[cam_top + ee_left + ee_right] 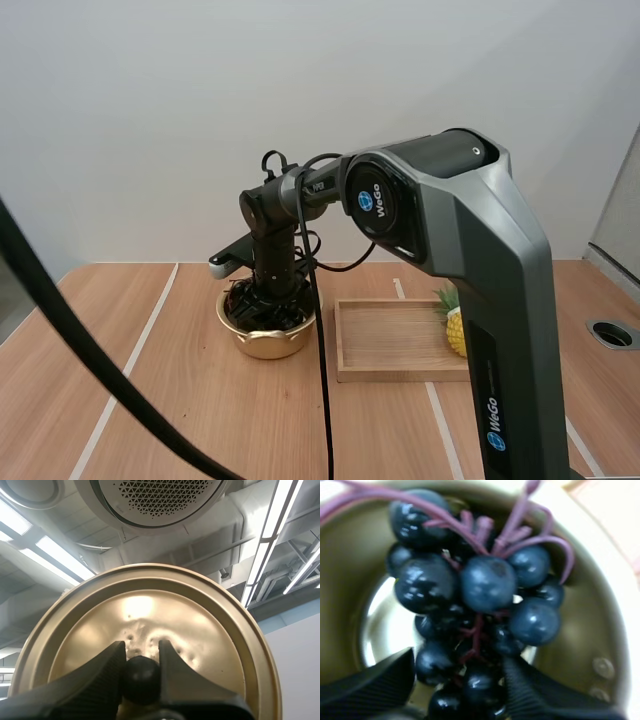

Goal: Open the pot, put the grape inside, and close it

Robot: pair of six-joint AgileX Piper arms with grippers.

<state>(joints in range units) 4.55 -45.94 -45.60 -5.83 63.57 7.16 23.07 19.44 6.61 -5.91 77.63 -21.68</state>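
Grapes sit inside the gold pot on the counter, where our right gripper is open around the bunch's near end; our left gripper is clenched on the knob of the lid, off the pot.

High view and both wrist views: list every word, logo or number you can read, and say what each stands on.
"WeGo", beside a round blue logo: on the right arm's round joint cap.
"WeGo", same logo, running lengthwise: on that arm's lower link.
Small light marking on the forearm link: too small to read.
No text on the lid, the grapes or the pot.
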